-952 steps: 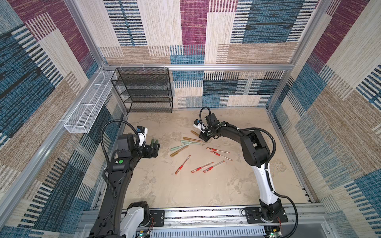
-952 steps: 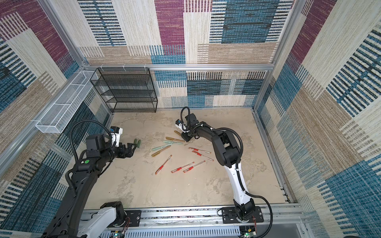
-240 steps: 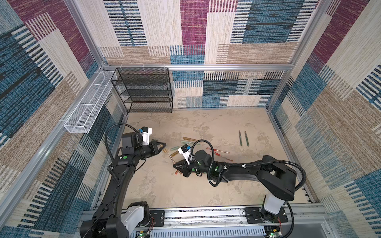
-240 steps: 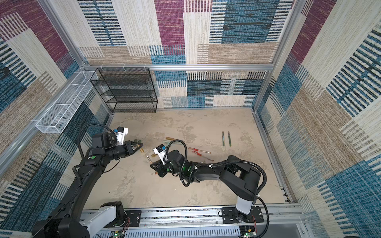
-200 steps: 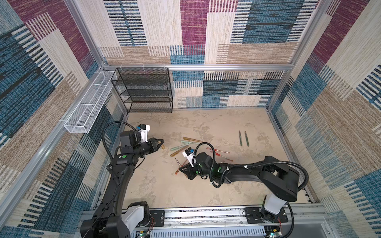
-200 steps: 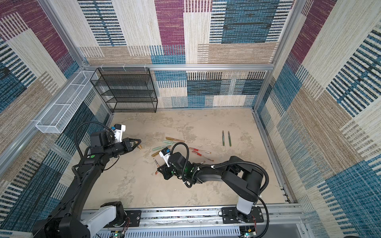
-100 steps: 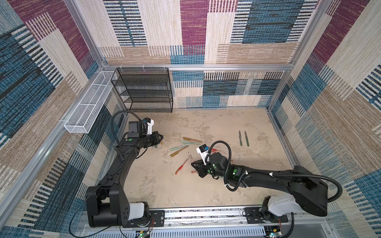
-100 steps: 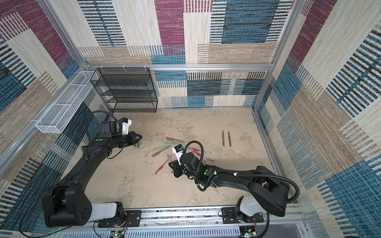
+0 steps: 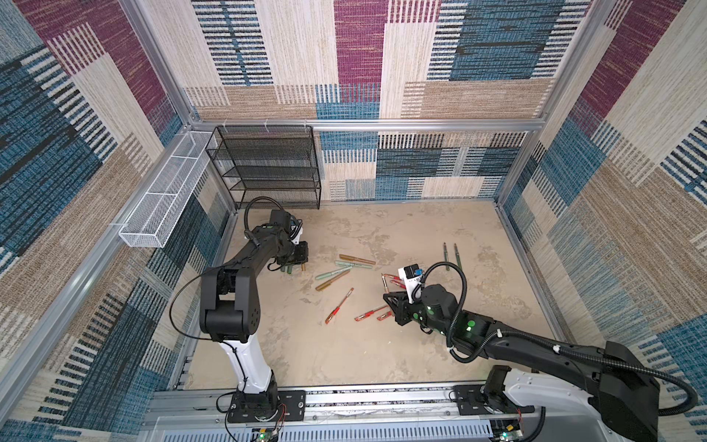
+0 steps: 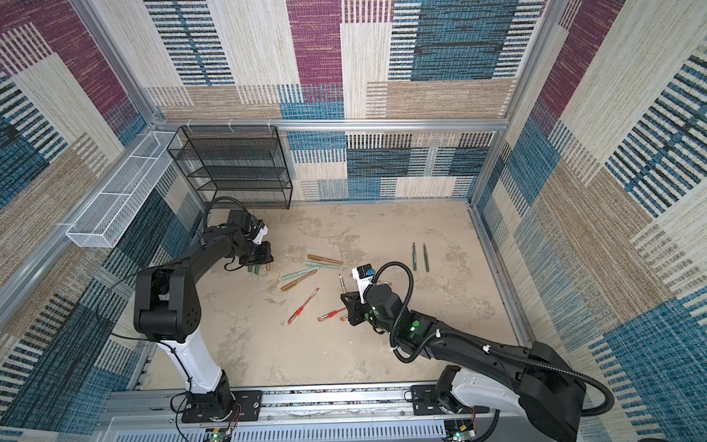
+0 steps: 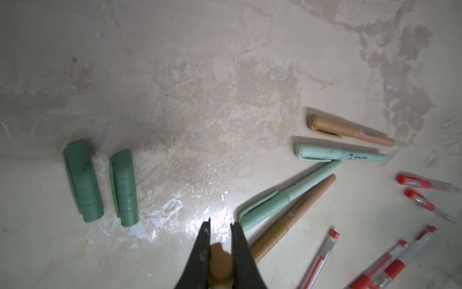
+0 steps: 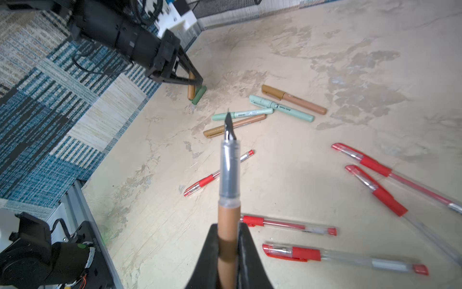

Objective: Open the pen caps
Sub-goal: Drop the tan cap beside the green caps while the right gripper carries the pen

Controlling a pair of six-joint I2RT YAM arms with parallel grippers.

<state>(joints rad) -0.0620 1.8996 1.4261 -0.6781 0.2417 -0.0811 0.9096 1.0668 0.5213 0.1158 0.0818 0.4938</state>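
Clamping a golden-brown cap, the left jaws hang low over the table, just beside two dark green caps lying loose there. The right jaws pinch the matching brown barrel, nib bare. A second ago both worked close together mid-table; now they stand well apart, so this pen is open. Four capped markers and the red pens remain.

Two pen caps are green; gel pens red (clear barrels).
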